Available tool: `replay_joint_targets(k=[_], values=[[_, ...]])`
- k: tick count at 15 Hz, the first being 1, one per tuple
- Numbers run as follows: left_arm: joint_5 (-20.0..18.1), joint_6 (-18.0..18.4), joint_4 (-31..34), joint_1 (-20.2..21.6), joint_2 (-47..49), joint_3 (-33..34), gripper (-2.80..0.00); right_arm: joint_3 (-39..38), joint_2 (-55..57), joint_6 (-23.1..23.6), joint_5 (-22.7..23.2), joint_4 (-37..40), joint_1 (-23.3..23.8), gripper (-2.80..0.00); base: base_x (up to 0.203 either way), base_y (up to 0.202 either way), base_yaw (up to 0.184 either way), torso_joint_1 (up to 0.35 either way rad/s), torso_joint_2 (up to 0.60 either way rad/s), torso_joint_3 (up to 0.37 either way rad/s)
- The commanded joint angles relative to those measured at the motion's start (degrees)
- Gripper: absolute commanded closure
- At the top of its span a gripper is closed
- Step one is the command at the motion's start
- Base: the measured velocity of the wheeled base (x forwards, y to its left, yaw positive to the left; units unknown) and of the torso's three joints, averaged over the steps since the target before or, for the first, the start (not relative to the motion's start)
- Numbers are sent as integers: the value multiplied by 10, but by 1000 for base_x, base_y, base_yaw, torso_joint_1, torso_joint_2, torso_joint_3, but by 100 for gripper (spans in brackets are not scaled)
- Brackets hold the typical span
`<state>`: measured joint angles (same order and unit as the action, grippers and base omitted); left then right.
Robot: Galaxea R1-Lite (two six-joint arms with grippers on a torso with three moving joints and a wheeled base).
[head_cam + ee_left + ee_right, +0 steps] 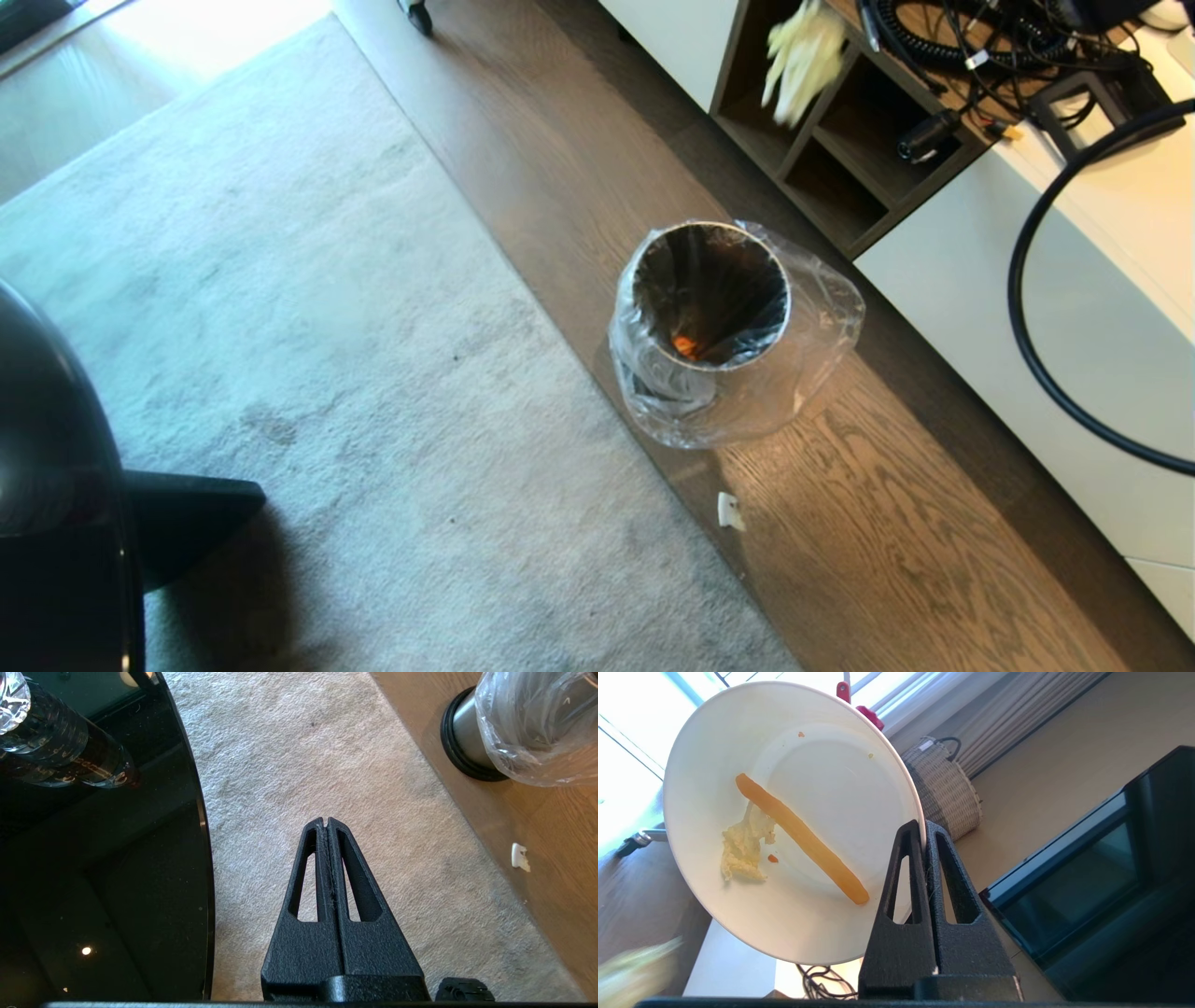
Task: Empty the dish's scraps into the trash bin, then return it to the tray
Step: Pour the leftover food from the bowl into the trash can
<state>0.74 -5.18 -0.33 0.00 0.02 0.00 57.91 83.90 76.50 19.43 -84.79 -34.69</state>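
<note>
Dish (794, 821): seen only in the right wrist view, pinched at the rim by the right gripper (923, 828), claw clenched tight on the thin white edge. Tipped steeply, almost on its side, inside face turned to the camera. Not emptied: a long orange stick (801, 837) clung across the middle, with a pale yellowish clump (740, 851) and a few small crumbs beside it. Judged as mid-dump, with the sticky scraps not yet shaken loose.

Trash bin (624, 280) stood on the wooden floor at the carpet's edge, clear bag folded over the metallic rim; showed an orange bit (684, 347) low inside, so likely part of the load already dropped. Could not tell from these views whether the dish hung right above the bin mouth.

Left gripper (327, 821) parked over the carpet beside the glossy black table (117, 858), claw clenched on nothing.

Left to do, by this reading: shed the stick and clump into the bin, level the dish, carry it back. Tray in no view.
</note>
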Motion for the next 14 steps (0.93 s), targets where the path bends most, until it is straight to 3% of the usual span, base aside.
replay_joint_targets(k=[1, 10, 14], values=[[0, -1, 0, 0, 0, 0, 0, -7, 0, 2, 2, -6, 0, 0, 0, 0, 0, 0, 0, 0], [0, -1, 0, 0, 0, 0, 0, -25, -4, -3, 19, -4, 0, 0, 0, 0, 0, 0, 0, 0], [0, -1, 0, 0, 0, 0, 0, 67, -3, -5, 30, 26, 0, 0, 0, 0, 0, 0, 0, 0]])
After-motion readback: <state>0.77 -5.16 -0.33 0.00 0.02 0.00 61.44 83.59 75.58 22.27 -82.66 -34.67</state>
